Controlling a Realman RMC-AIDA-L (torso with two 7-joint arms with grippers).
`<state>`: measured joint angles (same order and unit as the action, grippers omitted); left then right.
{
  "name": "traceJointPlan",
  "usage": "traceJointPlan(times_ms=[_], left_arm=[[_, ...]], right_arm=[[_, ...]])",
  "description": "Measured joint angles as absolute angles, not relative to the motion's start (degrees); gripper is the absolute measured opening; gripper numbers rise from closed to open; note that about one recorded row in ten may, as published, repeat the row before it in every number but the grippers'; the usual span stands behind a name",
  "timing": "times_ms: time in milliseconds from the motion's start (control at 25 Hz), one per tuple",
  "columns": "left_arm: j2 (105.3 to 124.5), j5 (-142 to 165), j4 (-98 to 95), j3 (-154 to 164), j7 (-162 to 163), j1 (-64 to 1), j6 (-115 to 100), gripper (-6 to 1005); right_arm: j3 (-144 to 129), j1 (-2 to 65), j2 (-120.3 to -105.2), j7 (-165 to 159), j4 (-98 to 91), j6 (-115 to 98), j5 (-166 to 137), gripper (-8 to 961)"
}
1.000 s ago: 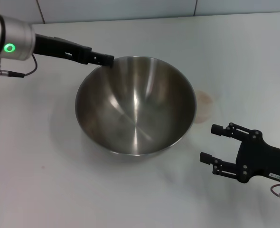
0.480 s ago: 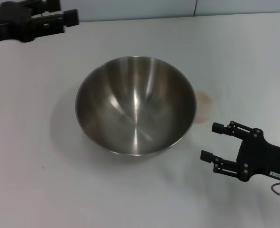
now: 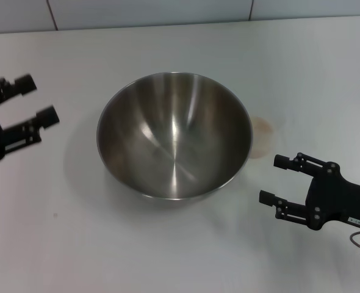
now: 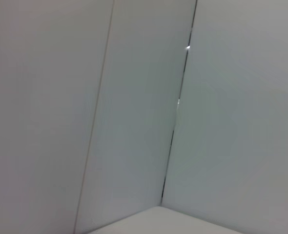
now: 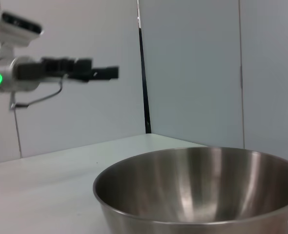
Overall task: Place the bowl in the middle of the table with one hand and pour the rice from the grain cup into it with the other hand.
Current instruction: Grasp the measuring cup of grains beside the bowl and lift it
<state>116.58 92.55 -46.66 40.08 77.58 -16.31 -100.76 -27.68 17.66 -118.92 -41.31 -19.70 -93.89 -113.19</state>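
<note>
The stainless-steel bowl [image 3: 174, 141] stands empty and upright on the white table [image 3: 168, 256], about mid-table. My left gripper [image 3: 36, 97] is open and empty, to the left of the bowl and apart from it. My right gripper [image 3: 273, 179] is open and empty, low at the front right, a short way off the bowl's rim. The right wrist view shows the bowl [image 5: 197, 190] close up, with the left arm [image 5: 61, 73] beyond it. The grain cup stands just right of the bowl.
The pale grain cup stands on the table just right of the bowl. Pale wall panels run behind the table's back edge [image 3: 180, 23]. The left wrist view shows only wall panels [image 4: 134, 122] and a corner of the table [image 4: 158, 222].
My left gripper has left the bowl's far-left rim, risen away to the left, and now hangs open at the bowl's left. The bowl and right gripper have stayed put.
</note>
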Motion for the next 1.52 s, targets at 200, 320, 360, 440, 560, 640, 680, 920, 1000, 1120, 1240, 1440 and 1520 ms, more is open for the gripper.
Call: traceJointPlan(times_ms=[200, 320, 360, 440, 560, 640, 680, 920, 1000, 1120, 1240, 1440, 1520], left_arm=[[114.86, 92.93, -33.02, 39.96, 62.33, -15.11, -103.14, 810], [114.87, 93.64, -27.66, 40.27, 54.70, -14.67, -103.07, 810], [114.94, 93.85, -27.18, 40.28, 53.99, -14.65, -102.96, 810], [115.29, 95.03, -25.32, 40.26, 50.68, -14.58, -102.12, 810], [115.76, 96.67, -23.94, 40.28, 48.23, -14.49, -100.46, 810], [115.86, 97.49, -22.94, 40.32, 47.10, -14.44, -99.13, 810], [115.87, 97.89, -22.39, 40.32, 46.60, -14.44, -98.19, 810], [115.89, 99.09, -20.92, 40.28, 45.39, -14.41, -95.23, 811], [115.93, 100.49, -20.84, 40.06, 44.48, -14.37, -94.36, 811], [115.97, 101.07, -20.77, 40.15, 44.13, -14.21, -93.93, 811], [116.07, 101.14, -20.32, 40.11, 43.26, -14.05, -94.30, 811], [116.10, 101.16, -20.23, 40.25, 42.98, -13.97, -95.17, 811], [116.07, 101.16, -20.22, 40.26, 42.98, -13.97, -95.29, 811]], right_arm=[[-27.69, 17.59, -118.91, -41.48, -19.84, -93.99, -113.19, 757], [-27.67, 17.58, -118.92, -41.49, -19.86, -93.99, -113.19, 757], [-27.66, 17.58, -118.94, -41.49, -19.86, -93.97, -113.20, 757], [-27.63, 17.57, -118.95, -41.49, -19.86, -93.88, -113.20, 757], [-27.61, 17.59, -118.96, -41.50, -19.86, -93.82, -113.20, 757], [-27.57, 17.60, -118.98, -41.56, -19.87, -93.80, -113.20, 757], [-27.52, 17.61, -118.98, -41.58, -19.87, -93.78, -113.19, 757], [-26.97, 17.51, -118.94, -41.58, -19.87, -93.77, -113.20, 757], [-26.97, 17.50, -118.92, -41.58, -19.87, -93.77, -113.20, 757], [-26.98, 17.49, -118.91, -41.58, -19.87, -93.76, -113.20, 757], [-26.98, 17.48, -118.91, -41.58, -19.86, -93.69, -113.20, 757], [-26.91, 17.49, -118.91, -41.68, -19.86, -93.68, -113.20, 757], [-26.89, 17.44, -118.91, -41.69, -19.86, -93.68, -113.20, 757]])
